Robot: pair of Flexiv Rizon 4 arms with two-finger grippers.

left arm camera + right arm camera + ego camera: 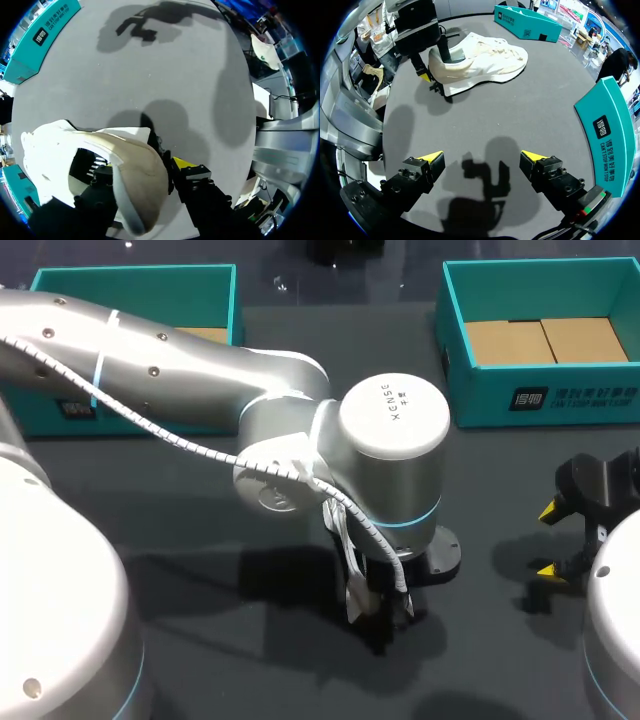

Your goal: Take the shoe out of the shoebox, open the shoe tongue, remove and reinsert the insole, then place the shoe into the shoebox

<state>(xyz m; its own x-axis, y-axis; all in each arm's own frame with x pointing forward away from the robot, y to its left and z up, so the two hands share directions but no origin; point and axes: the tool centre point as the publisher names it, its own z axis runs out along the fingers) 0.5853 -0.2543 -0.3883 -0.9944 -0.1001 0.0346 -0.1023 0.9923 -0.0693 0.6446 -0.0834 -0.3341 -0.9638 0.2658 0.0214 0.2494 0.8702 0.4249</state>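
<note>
One white low sneaker with a cream suede heel [485, 60] stands sole-down on the dark grey table [545, 115], out of both boxes, its toe towards the far teal cardboard shoebox [525, 22]. The left gripper [434, 69] is clamped on the heel collar, with one black finger down inside the opening and the yellow-tipped one against the outside of the heel. The step in hand looks to be opening the tongue before the insole is drawn out. To do that well, the left grip should pin the heel flat while the right gripper [482, 162], spread wide and empty above bare table well apart from the shoe, comes to the laces, pinches the tongue's edge and lifts it forward. The inner finger fills the rear of the opening, so the insole is best caught ahead of it. Open table lies between the right gripper and the shoe. The second teal shoebox with a brown cardboard floor [480, 400] stands near that gripper. The left arm's bulky wrist hangs over the heel, so a low approach from the toe side seems safest.
</note>
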